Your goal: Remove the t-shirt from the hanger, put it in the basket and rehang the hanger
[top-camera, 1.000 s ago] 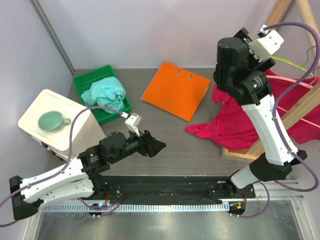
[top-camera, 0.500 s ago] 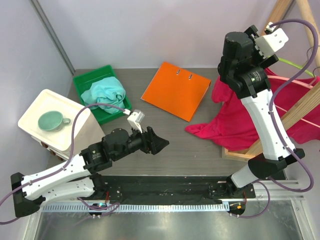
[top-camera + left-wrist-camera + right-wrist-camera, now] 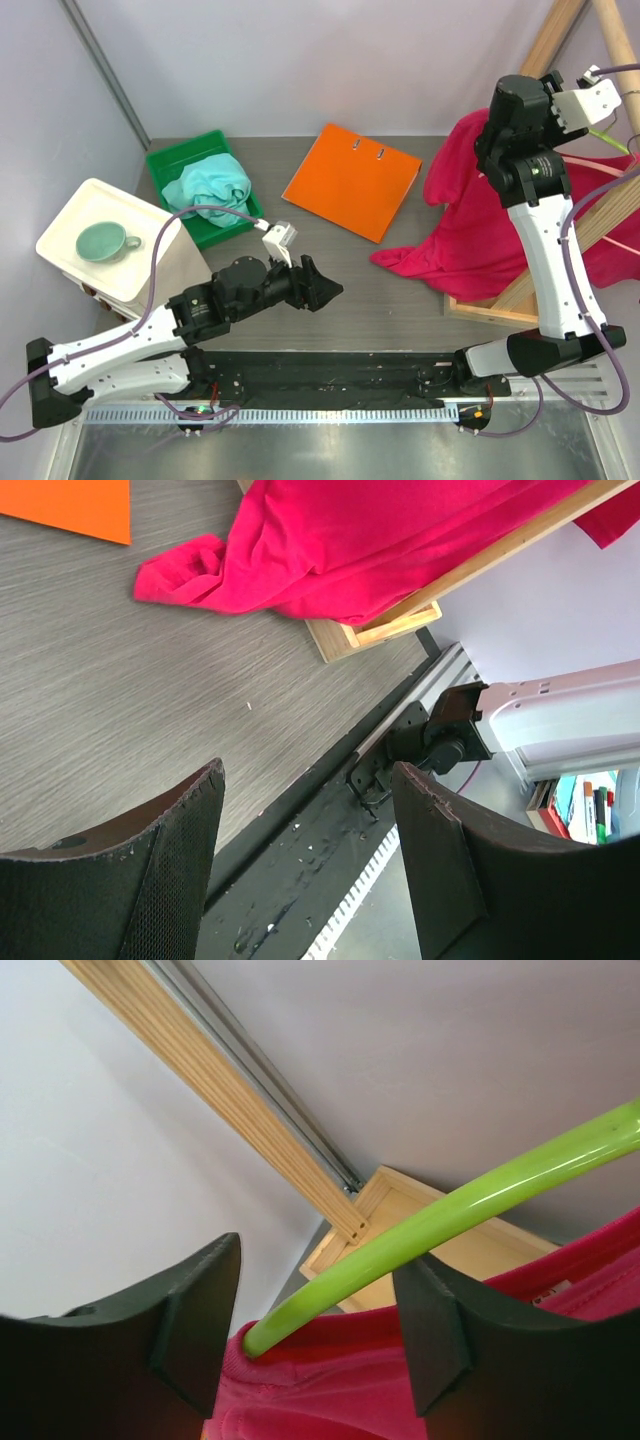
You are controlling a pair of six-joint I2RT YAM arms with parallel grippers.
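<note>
right end effector is up at the wooden rack, fingers apart, the green hanger crossing the gap between them; can't tell if either pad touches it. hanger's lower end disappears into the red t-shirt, which drapes over the rack and spills onto the desk. left end effector hovers well above the desk, fingers apart.

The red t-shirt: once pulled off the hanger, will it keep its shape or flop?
Probably floppy: the t-shirt drapes in folds and puddles onto the table. Likely light, since a thin green hanger seems to carry it. It may snag on the wooden frame it lies across.
</note>
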